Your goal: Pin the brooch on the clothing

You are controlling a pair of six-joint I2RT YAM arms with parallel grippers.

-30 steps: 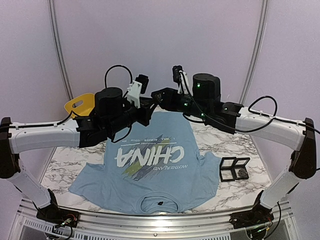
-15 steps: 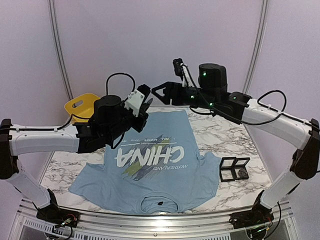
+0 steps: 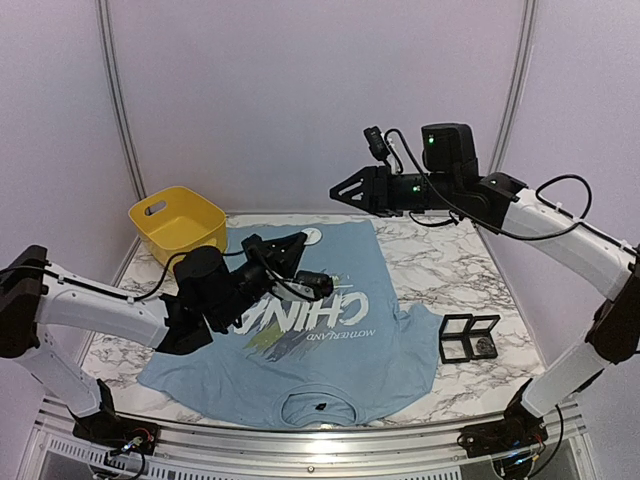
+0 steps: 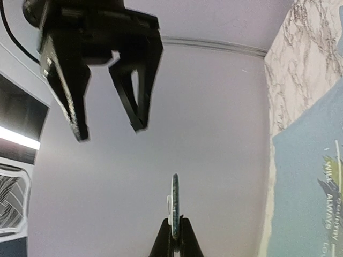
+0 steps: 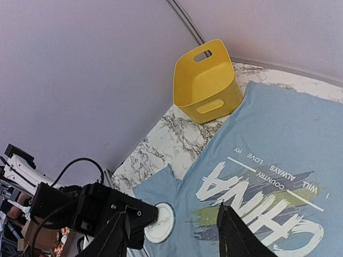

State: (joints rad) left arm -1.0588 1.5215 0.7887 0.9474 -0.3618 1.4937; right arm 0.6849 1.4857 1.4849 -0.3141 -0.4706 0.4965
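The yellow bin [image 3: 175, 215] sits at the far left of the tabletop [image 3: 440, 270], out of play. My left pincer [image 4: 174, 224] is clenched on the brooch [image 5: 159, 223], pinching the white disc by its rim. The left wrist view sees it edge-on, which I judge leaves its back free for pinning. It hangs high over the far part of the T-shirt [image 3: 330, 350] and looks clear of the fabric.

The shirt lies spread flat, collar toward the arm bases, so the printed chest is open to pin onto. My right pincer [image 3: 340, 190] is released, fingers spread, and rides high above the far hem. I read it as poised to help. The open black case [image 3: 470, 337] rests just beside the shirt's right sleeve.
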